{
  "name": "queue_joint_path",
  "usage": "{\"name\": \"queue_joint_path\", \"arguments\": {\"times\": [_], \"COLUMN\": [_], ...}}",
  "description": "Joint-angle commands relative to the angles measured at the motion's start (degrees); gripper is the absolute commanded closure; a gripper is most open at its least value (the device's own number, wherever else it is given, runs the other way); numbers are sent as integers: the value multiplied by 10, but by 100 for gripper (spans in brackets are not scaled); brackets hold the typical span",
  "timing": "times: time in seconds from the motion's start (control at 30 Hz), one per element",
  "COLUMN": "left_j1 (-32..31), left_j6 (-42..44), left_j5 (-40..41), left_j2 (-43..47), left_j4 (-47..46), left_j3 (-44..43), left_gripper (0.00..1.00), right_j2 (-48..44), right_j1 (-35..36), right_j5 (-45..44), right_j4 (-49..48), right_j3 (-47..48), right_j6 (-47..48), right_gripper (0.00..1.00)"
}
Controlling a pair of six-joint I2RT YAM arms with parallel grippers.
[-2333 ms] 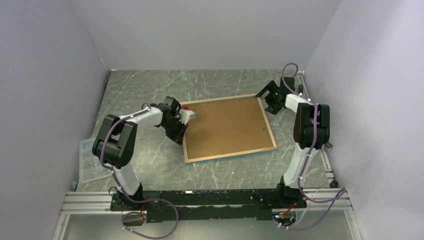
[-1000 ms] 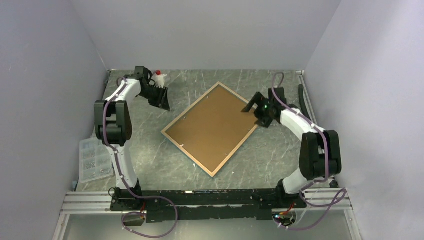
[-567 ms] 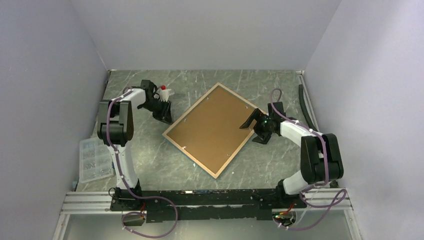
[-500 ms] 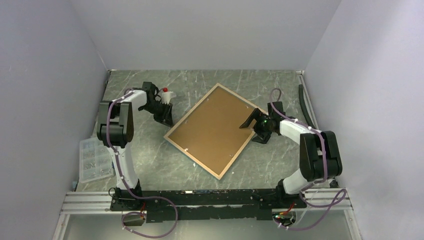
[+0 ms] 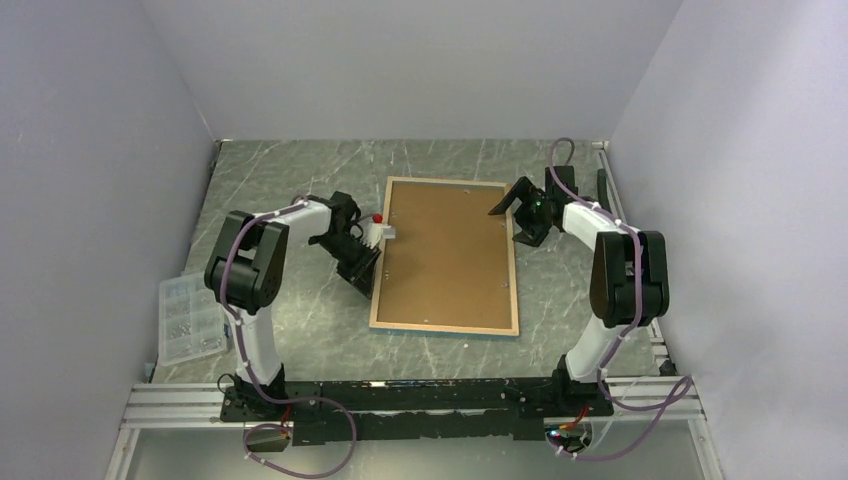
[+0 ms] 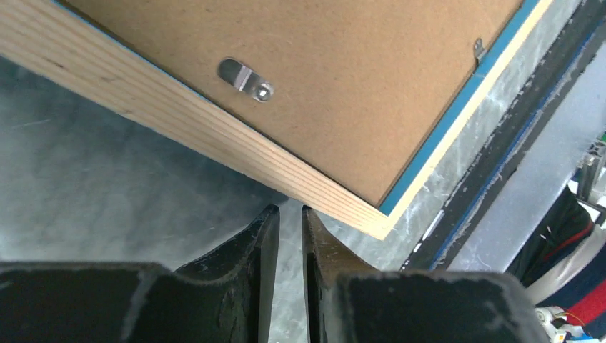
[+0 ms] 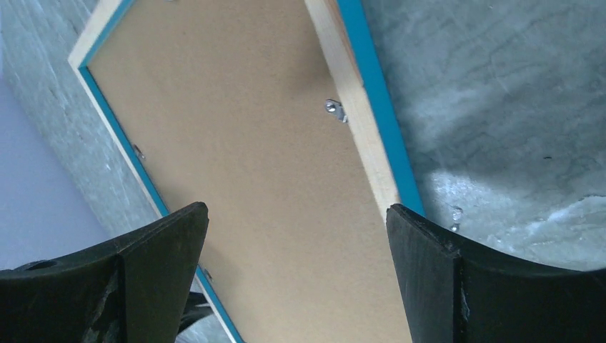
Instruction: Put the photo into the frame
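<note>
**Item 1, the frame** (image 5: pixel 445 329): lies flat and face down at the middle of the table (image 5: pixel 300 190), long sides running near to far. The back edges are light wood. The wrist views show a bright blue rim (image 7: pixel 375 100) around them.

**Item 2, backing panel** (image 5: pixel 445 255): plain brown hardboard that fills the frame's back. Small metal turn clips (image 6: pixel 244 77) sit along its edges, and one shows beside the right rail (image 7: pixel 334 108).

**Item 3, left gripper** (image 5: pixel 364 277): low at the frame's left edge, toward the near half. The fingers are pressed almost together with only a thin slit between them (image 6: pixel 289 211), and they pinch nothing. The tips are just beside the wood edge; whether they touch it cannot be told.

**Item 4, right gripper** (image 5: pixel 508 224): at the frame's far right corner. The fingers are spread wide (image 7: pixel 296 209) and hold nothing. One is over the panel and the other is past the right rail, over the table.

**Item 5, clear plastic box** (image 5: pixel 188 320): at the table's near left edge, well apart from the frame.
</note>
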State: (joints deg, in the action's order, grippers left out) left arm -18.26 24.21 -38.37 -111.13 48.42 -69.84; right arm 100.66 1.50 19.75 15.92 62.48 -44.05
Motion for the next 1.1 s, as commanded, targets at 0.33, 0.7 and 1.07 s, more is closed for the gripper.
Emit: {"name": "queue_joint_path", "arguments": {"times": [0.33, 0.7, 1.07], "left_j1": [90, 62, 62], "left_j6": [-129, -144, -163], "left_j5": [-156, -150, -148], "left_j2": [-1, -48, -60], "left_j4": [-28, -57, -86], "left_j3": [-43, -27, -9], "left_gripper": [63, 72, 81], "right_j2": [-110, 0, 94], "right_j1": [131, 296, 342], "right_j5": [-10, 99, 128], "right_j4": [-80, -214, -258], "right_j3": [-38, -34, 10], "right_j6": [26, 12, -29], "right_gripper": [4, 14, 17]}}
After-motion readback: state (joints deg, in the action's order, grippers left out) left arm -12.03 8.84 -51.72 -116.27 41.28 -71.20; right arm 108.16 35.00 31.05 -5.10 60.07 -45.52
